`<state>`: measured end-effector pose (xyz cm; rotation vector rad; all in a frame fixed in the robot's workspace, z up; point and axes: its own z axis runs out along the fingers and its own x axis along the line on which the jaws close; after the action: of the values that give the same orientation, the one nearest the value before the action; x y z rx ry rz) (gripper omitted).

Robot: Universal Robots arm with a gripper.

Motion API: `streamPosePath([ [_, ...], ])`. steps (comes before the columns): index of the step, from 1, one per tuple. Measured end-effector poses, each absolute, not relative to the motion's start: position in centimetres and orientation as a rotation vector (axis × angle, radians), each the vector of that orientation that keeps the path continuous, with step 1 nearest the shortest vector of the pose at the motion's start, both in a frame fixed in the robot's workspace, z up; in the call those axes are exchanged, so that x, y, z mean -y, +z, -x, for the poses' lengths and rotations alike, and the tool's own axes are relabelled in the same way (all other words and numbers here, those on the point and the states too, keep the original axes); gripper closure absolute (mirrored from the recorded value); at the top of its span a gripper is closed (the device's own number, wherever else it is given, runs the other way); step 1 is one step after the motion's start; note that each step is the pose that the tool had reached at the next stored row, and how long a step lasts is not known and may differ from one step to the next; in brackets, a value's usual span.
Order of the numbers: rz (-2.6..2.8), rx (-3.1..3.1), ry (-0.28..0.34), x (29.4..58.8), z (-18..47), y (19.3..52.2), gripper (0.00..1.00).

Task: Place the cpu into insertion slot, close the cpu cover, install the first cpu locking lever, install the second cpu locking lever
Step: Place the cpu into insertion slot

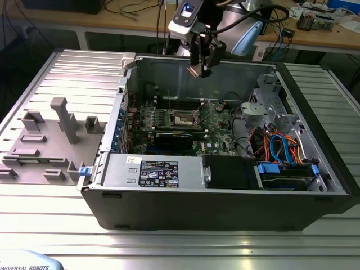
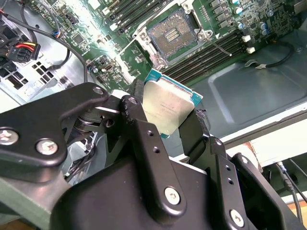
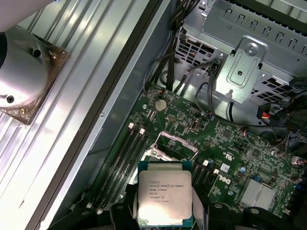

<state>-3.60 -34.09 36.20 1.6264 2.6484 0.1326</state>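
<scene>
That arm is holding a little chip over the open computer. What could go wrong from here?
The gripper pinches the cpu only by its edges, high above the motherboard; a slip could drop it there. The insertion slot lies open with its fine contacts bare, so a tilted or off-centre landing might bend them. The thin locking levers stand open close beside the slot and could snag.
</scene>
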Motion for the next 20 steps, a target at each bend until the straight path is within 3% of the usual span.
streamPosePath([
  [20,-1.666,-2.621,0.13,34.09,3.62,36.0,0.46],
])
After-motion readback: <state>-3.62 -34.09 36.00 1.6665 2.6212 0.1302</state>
